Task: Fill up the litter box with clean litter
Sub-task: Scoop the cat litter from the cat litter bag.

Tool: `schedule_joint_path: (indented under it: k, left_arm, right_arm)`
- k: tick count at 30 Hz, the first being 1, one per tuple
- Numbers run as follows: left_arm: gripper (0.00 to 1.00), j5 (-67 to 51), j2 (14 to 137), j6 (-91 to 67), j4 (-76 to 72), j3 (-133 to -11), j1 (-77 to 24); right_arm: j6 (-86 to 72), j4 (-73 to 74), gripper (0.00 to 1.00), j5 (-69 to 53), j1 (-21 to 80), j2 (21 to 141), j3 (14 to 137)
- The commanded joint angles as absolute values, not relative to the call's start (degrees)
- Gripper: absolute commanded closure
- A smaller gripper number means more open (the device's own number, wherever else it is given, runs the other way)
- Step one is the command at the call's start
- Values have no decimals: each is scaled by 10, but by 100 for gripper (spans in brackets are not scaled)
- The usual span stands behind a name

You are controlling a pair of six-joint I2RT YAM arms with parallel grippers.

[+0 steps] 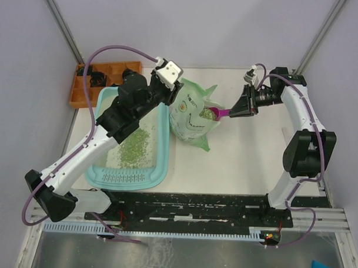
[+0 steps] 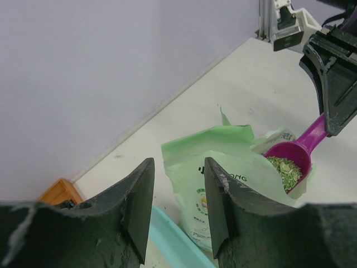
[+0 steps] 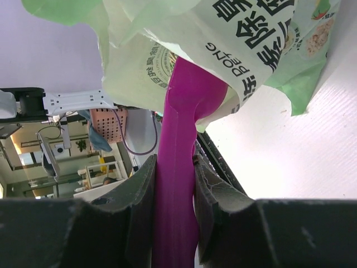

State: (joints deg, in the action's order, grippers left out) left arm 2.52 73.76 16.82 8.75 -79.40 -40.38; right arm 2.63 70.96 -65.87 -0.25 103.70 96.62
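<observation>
Nearest the arm bases, a black rail (image 1: 194, 204) runs along the edge of the cream table (image 1: 242, 165). Your left claw (image 2: 177, 187) stands spread, with nothing between its fingers. Just below it begins the litter box (image 1: 130, 179), which stretches back toward the bases. Clean litter (image 1: 134, 145) lies thin over its floor. Just ahead of this claw stands the pale green bag (image 2: 223, 162), open at the top. Your right claw (image 3: 174, 167) pinches the handle of the magenta scoop (image 3: 187, 95). Ahead of that claw the scoop's bowl sits at the bag's mouth and holds granules. To the left of your left claw an orange tray (image 1: 80, 98) sits in the corner, against lilac-grey walls (image 1: 200, 29).
</observation>
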Motion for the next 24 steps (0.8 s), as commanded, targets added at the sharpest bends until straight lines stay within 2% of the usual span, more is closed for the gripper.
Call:
schedule_joint_path:
  k: [1, 10, 19, 24]
  left_arm:
    - [52, 43, 697, 129, 44, -786, -406]
    - [52, 49, 681, 113, 44, -771, -406]
    - [52, 51, 683, 108, 40, -776, -406]
    - [52, 44, 676, 104, 44, -789, -406]
  right_arm:
    - [71, 749, 98, -717, -20, 1005, 980]
    - [148, 841, 98, -751, -50, 1011, 1010]
    - [296, 1004, 98, -758, -78, 1035, 1052]
    - [304, 1007, 98, -756, -95, 1036, 1049]
